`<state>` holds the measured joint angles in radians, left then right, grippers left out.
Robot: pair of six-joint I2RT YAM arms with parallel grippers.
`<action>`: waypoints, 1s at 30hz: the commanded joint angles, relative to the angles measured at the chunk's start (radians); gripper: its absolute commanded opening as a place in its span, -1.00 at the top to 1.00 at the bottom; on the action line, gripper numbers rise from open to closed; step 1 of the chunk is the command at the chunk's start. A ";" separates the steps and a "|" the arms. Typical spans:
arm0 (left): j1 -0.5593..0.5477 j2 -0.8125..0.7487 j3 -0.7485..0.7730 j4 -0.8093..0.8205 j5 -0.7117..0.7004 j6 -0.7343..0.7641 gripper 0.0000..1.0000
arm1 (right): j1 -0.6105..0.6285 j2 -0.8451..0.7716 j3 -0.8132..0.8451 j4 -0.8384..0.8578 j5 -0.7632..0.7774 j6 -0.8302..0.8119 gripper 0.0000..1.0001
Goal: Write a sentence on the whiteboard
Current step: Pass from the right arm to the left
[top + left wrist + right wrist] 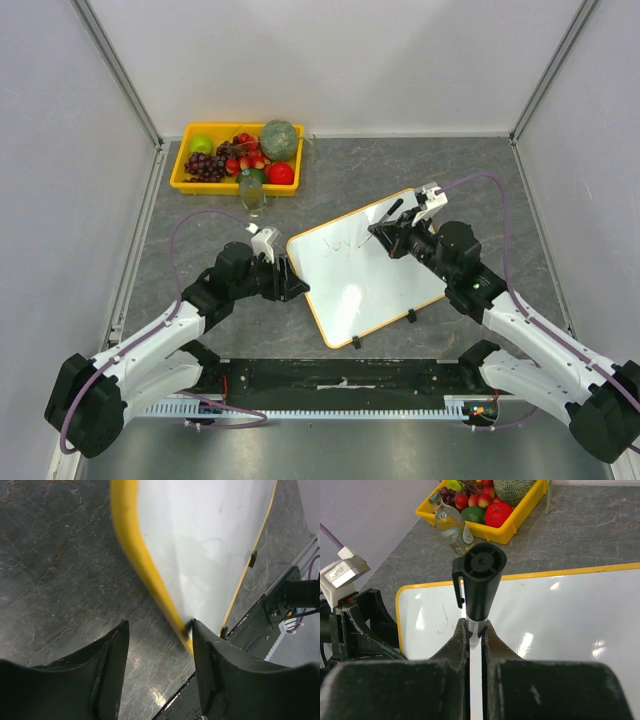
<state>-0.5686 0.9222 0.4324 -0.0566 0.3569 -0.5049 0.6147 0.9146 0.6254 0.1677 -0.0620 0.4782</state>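
Note:
The whiteboard [375,285], white with an orange-yellow frame, lies tilted on the table's middle, two black clips on its near edge. A few faint dark marker strokes [342,243] sit near its far left corner; they also show in the right wrist view [442,620] and seem to read "Joy". My right gripper [388,238] is shut on a black-capped marker [477,585], held over the board's upper part [560,610]. My left gripper [290,285] is open at the board's left corner. Its right finger [215,660] touches the yellow frame [145,565].
A yellow fruit tray [185,183] with grapes, apples and a melon stands at the back left. A small glass bottle [251,193] stands in front of it, also in the right wrist view [452,525]. A black rail [340,375] runs along the near edge.

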 commanded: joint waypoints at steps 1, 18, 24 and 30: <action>0.001 -0.037 0.026 -0.054 -0.038 0.046 -0.32 | -0.041 -0.032 0.034 0.013 -0.081 0.043 1.00; 0.004 -0.239 0.069 -0.104 -0.044 -0.043 -0.40 | -0.135 -0.077 0.037 0.033 -0.274 0.094 1.00; -0.005 -0.301 0.201 -0.245 -0.075 0.040 -0.39 | -0.135 -0.071 0.034 0.076 -0.370 0.131 1.00; -0.098 -0.113 0.362 -0.186 -0.027 0.130 -0.38 | -0.135 -0.049 0.027 0.142 -0.453 0.194 1.00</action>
<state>-0.6071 0.6769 0.6857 -0.2707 0.3042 -0.4789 0.4831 0.8577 0.6254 0.2131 -0.4297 0.6106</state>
